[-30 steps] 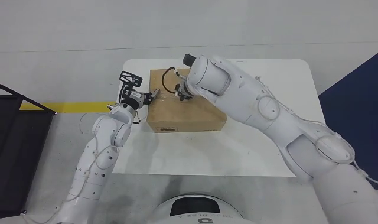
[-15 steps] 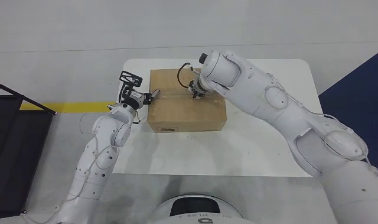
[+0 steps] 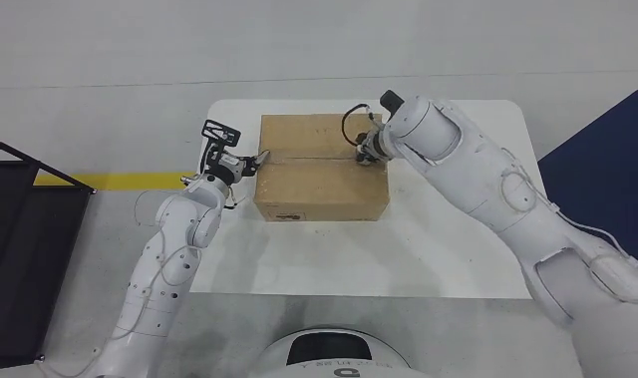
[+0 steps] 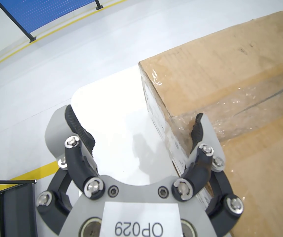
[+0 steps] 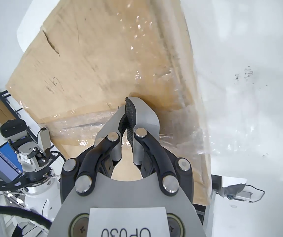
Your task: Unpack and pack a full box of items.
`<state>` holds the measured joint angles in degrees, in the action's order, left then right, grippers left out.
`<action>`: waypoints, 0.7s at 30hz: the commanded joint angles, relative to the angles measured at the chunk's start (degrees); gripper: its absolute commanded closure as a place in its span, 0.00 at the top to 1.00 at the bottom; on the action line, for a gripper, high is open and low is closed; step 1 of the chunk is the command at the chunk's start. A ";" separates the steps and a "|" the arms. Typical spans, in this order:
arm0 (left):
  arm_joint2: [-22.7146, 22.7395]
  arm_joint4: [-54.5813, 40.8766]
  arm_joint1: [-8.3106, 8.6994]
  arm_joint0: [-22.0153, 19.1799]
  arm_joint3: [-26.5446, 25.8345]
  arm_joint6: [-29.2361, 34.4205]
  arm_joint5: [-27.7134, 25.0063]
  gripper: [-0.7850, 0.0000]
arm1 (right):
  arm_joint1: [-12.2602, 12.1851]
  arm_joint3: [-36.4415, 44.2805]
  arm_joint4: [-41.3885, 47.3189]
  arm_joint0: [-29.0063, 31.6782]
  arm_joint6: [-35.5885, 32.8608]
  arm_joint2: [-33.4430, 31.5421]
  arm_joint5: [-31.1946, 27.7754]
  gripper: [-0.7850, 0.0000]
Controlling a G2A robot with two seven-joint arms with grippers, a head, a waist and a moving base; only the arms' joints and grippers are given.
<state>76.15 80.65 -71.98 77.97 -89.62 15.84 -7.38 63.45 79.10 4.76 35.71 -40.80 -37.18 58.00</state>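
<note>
A closed cardboard box [image 3: 321, 169] stands on the white table [image 3: 439, 248], with clear tape [image 4: 242, 102] along its top seam. My left gripper [image 3: 257, 161] is open at the box's left end. In its wrist view, one fingertip [image 4: 198, 124] rests at the top edge of the box [image 4: 230, 75] and the other hangs over bare table, around the taped corner [image 4: 134, 114]. My right gripper [image 3: 364, 151] is shut, its tips [image 5: 129, 104] pressed on the taped seam near the right end of the box [image 5: 94, 57].
A black rack [image 3: 20, 238] stands on the floor left of the table. A yellow floor line [image 3: 120, 181] runs beside it. Bare tabletop lies in front of the box and to its right [image 3: 469, 139].
My right gripper has slid along the seam from about the middle of the box to its right end. The box has shifted slightly right. The left arm has stayed put.
</note>
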 commanded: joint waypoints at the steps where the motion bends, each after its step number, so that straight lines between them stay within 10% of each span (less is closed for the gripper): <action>1: 0.00 0.00 0.00 0.00 0.00 0.00 0.00 1.00 | -1.53 3.85 -0.41 2.96 1.30 -2.85 0.00 0.00; 21: 0.00 0.00 0.00 0.00 0.00 0.00 0.00 1.00 | -7.78 18.46 6.79 24.19 18.44 -22.77 0.00 0.00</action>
<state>76.15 80.65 -71.98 77.97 -89.62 15.84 -7.38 55.72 97.46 10.62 59.09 -23.82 -59.43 58.01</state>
